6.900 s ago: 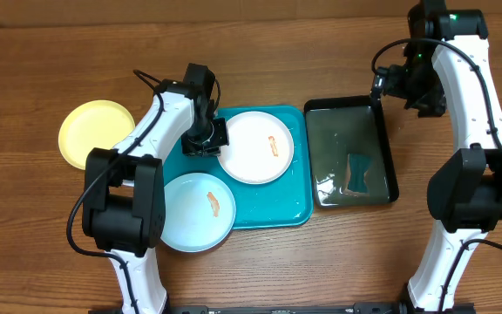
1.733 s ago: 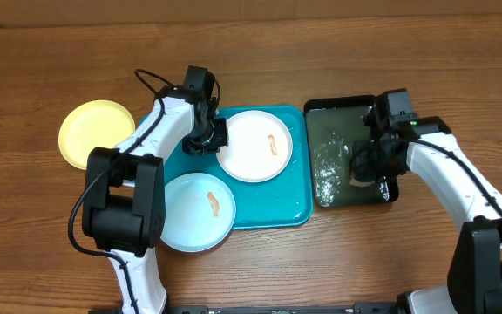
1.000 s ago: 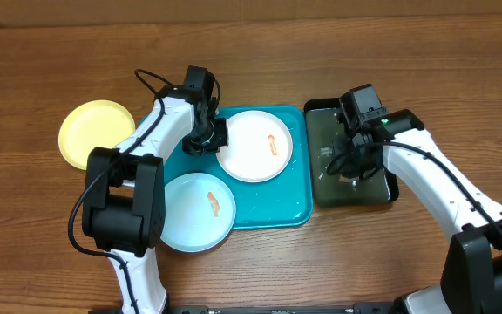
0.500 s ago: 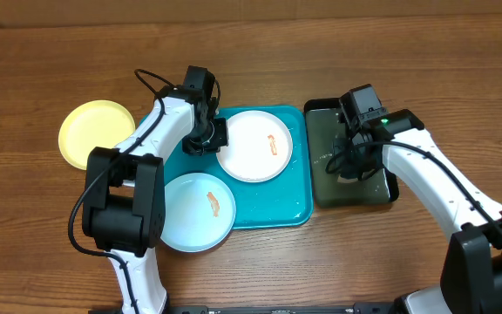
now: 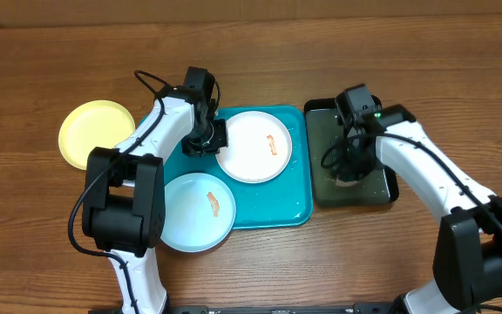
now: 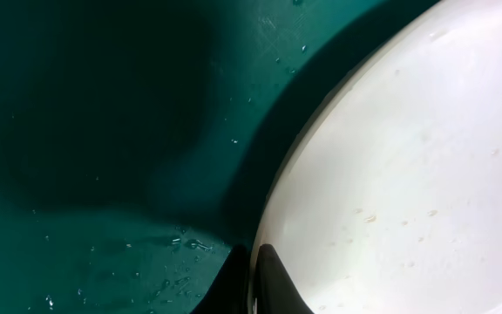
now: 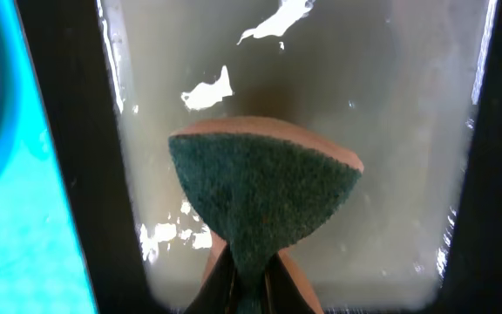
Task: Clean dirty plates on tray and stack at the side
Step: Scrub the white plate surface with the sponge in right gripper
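Right pincer (image 7: 249,272) pinched a green sponge (image 7: 264,187) over murky water in the black basin (image 5: 321,187), right of centre. Left pincer (image 6: 253,277) clamped the left rim of the white plate (image 5: 255,146) on the teal tray (image 5: 286,205). The blue plate (image 5: 197,212) lay lower left, and the yellow-green plate (image 5: 94,133) sat on the surface (image 5: 42,244), far left.

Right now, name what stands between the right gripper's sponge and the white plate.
Only the black basin's left wall and the tray's rim lie between the sponge and white plate. The left gripper pinches its left edge, off that path.
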You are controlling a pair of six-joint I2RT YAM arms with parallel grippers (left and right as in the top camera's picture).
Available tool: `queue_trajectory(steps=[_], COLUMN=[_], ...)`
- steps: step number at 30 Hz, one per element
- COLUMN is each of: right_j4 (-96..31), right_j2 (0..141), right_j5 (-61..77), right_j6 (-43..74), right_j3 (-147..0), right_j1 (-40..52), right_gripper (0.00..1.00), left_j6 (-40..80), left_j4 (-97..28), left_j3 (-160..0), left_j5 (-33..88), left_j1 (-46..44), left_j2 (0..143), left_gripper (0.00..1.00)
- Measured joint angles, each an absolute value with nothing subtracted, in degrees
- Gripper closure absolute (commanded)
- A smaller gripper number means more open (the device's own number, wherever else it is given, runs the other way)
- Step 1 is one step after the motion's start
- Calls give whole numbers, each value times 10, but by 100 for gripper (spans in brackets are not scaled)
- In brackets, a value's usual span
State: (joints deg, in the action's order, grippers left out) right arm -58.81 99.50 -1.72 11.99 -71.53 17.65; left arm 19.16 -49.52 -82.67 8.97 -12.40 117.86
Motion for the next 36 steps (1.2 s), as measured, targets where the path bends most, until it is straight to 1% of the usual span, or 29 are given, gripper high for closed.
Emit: queue_trajectory(steps=[5,9,13,18,21,26,31,36], right_j4=[-632,-606,-550,-516,-505,-488,-485,-477], right_j2=[996,996,996,1001,1025,1099,1150,1164], right_j5=[-6,49,115,144,126,55,0,-30], right_j6=[120,120,121,122,128,135,135,138], right_j3=[-826,-889,-901,-901,-901,-901,-901,-901], right_j1=[177,180,203,250,282,317,327,327], right_gripper=[96,96,96,96,96,96,96,96], left_j6=[194,194,194,194,194,194,194,194], left_j4=[-496,-495,-495,-495,-495,-495,-495,-495], left_j3=[-827,-827,-827,-827,-827,-827,-827,-827], left_j5=[90,90,90,90,90,90,90,90], left_j1=[-124,-124,-124,-124,-124,-124,-124,-124], left_j2=[1179,1179,1179,1179,1179,1179,1179,1179], left_gripper=[96,96,96,96,96,96,96,96])
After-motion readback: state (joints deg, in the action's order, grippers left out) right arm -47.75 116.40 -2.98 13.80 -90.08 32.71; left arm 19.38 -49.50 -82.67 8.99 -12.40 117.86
